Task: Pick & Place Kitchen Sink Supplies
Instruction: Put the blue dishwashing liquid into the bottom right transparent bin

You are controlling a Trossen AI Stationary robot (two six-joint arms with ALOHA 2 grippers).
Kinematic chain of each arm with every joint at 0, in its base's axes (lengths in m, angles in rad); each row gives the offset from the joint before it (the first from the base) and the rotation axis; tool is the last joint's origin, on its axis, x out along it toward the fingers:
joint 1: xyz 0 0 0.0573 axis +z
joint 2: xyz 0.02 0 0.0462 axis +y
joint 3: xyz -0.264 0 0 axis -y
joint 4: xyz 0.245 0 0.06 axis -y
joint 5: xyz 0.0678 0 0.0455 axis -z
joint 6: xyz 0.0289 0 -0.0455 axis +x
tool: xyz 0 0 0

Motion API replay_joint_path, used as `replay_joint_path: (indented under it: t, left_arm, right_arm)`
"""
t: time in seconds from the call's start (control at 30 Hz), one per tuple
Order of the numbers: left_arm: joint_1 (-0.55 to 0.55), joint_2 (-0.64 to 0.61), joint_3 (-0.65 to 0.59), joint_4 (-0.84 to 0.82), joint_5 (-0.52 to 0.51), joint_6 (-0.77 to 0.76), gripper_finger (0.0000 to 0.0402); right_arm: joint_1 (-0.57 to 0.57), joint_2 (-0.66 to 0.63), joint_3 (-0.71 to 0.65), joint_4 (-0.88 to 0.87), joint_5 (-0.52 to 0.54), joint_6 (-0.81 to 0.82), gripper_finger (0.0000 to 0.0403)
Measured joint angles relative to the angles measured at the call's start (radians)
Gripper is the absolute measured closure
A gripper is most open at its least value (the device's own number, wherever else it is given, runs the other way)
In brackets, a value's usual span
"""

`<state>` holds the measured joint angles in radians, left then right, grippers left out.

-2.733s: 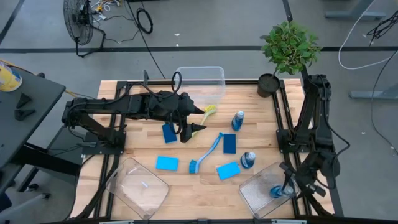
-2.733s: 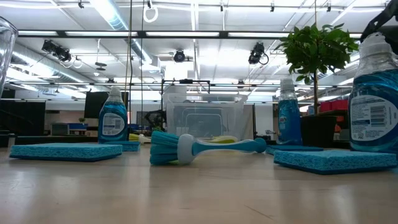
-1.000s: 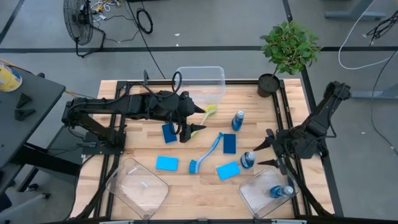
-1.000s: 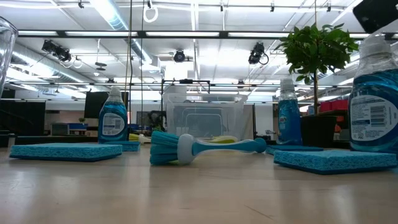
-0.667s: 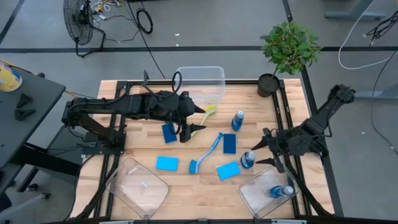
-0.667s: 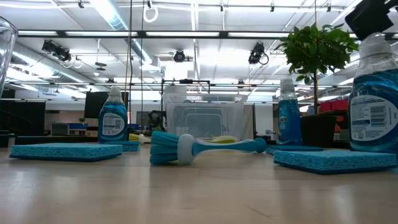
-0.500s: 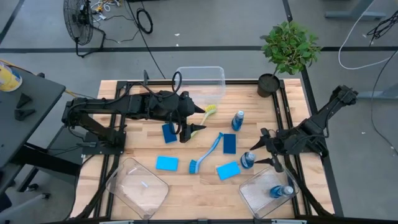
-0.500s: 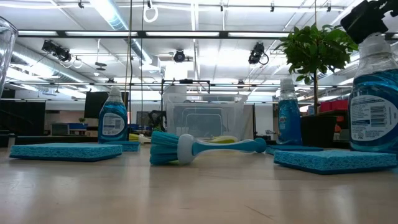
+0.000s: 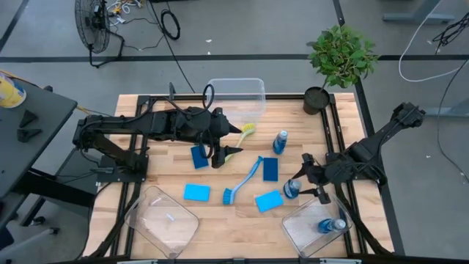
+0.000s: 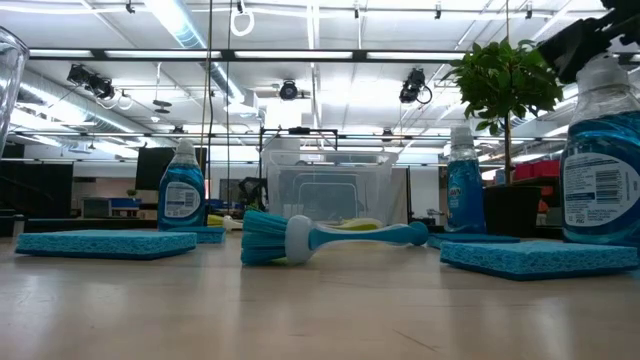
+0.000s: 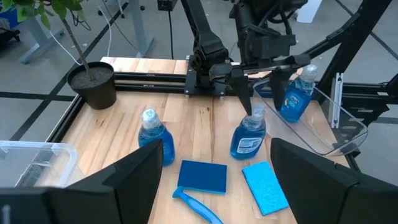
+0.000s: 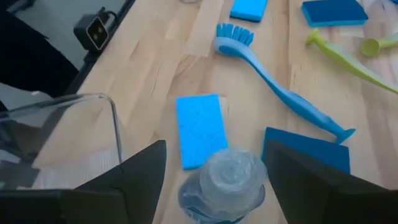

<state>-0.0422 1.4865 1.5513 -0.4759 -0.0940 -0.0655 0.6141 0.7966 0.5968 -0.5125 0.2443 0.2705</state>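
Observation:
A blue soap bottle (image 9: 291, 189) stands upright near the table's right edge. My right gripper (image 9: 308, 180) hangs open just above and to the right of it, and its cap (image 12: 229, 177) shows between the two fingers (image 12: 142, 169), which do not touch it. My left gripper (image 9: 223, 144) is open and holds nothing, above a yellow-green brush (image 9: 245, 132) near the middle. A second bottle (image 9: 281, 141) stands farther back and a third (image 9: 330, 225) lies in the near right bin. A blue brush (image 9: 245, 179) and several sponges (image 9: 196, 192) lie flat on the table.
Clear bins stand at the far middle (image 9: 238, 94), the near left corner (image 9: 163, 220) and the near right corner (image 9: 311, 229). A potted plant (image 9: 339, 59) stands at the far right corner. The sponges and the blue brush (image 12: 280, 93) lie close to the bottle on its left.
My right gripper has moved toward the table's left and a little down, closing in on the upright bottle near the right bin. It has turned at the wrist while doing so and has stayed open. The supplies on the table lie as before.

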Motion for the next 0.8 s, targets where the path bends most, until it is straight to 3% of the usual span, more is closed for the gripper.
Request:
replay_joint_path:
  t: [0.6, 0.8]
  left_arm:
    - [0.0, 0.0, 0.0, 0.0, 0.0, -0.001, 0.0104]
    - [0.0, 0.0, 0.0, 0.0, 0.0, 0.0, 0.0104]
  right_arm:
    - [-0.048, 0.021, -0.001, -0.04, -0.001, -0.006, 0.0131]
    - [-0.057, 0.021, -0.001, -0.045, -0.045, -0.022, 0.0131]
